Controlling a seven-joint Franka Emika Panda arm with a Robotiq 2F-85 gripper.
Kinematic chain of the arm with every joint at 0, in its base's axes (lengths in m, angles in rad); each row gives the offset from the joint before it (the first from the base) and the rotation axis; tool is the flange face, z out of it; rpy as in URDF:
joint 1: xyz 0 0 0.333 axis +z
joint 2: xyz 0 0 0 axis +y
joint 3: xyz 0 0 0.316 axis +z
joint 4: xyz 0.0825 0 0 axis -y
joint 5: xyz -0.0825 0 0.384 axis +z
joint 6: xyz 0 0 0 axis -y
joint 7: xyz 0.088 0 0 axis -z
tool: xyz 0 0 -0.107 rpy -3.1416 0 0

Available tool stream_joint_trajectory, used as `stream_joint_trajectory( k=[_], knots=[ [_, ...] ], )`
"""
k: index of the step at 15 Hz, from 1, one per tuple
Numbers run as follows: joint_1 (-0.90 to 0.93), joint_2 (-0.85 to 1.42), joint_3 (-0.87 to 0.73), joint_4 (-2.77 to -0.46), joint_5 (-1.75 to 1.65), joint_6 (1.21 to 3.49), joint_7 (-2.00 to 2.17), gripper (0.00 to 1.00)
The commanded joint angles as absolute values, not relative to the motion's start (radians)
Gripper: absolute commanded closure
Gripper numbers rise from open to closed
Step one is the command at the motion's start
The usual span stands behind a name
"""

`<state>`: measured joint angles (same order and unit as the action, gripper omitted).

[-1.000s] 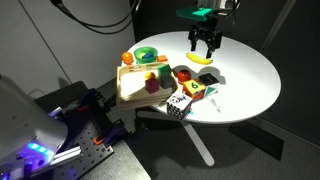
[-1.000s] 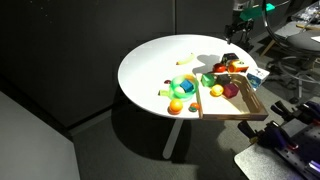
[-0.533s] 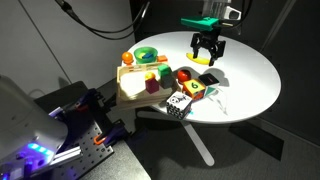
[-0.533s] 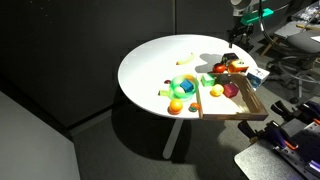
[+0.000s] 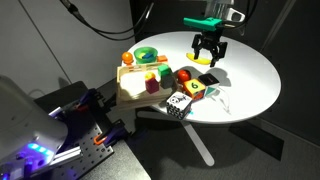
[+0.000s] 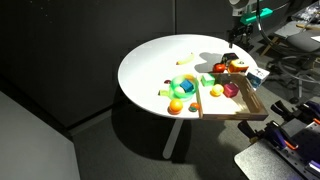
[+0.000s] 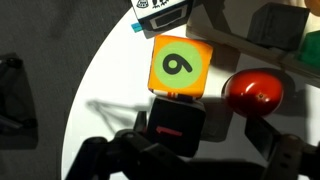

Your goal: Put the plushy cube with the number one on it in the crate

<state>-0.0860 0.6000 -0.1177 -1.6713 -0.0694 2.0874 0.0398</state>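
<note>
An orange plush cube (image 7: 180,65) with a green disc and a 6 or 9 on its top lies on the white table, just ahead of my gripper in the wrist view; it also shows in an exterior view (image 5: 195,90). A black-and-white plush cube (image 5: 177,104) lies near the table edge, cropped at the top of the wrist view (image 7: 160,8). I cannot read a number one on any cube. The wooden crate (image 5: 135,98) (image 6: 225,115) (image 7: 232,38) holds several toys. My gripper (image 5: 207,50) (image 6: 236,42) (image 7: 190,150) hangs open and empty above the table.
A round green bowl (image 5: 146,55) (image 6: 185,85) sits by the crate. A red round fruit (image 7: 255,92) lies beside the orange cube. A yellow banana (image 5: 203,60) lies off to the side of the gripper. The table edge is close to the cubes.
My gripper has shifted slightly down and towards the cubes over the last second. The objects have not moved.
</note>
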Motion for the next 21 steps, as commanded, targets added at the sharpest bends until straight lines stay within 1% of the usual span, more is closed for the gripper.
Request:
stream_joint_trajectory(
  k=[1, 8, 21],
  knots=[
    [-0.091, 0.601, -0.112, -1.669, -0.073, 2.084, 0.041, 0.0],
    [-0.099, 0.63, -0.113, -1.64, -0.066, 2.071, 0.039, 0.0],
    [-0.107, 0.734, -0.117, -1.594, -0.062, 2.158, 0.04, 0.0]
  ],
)
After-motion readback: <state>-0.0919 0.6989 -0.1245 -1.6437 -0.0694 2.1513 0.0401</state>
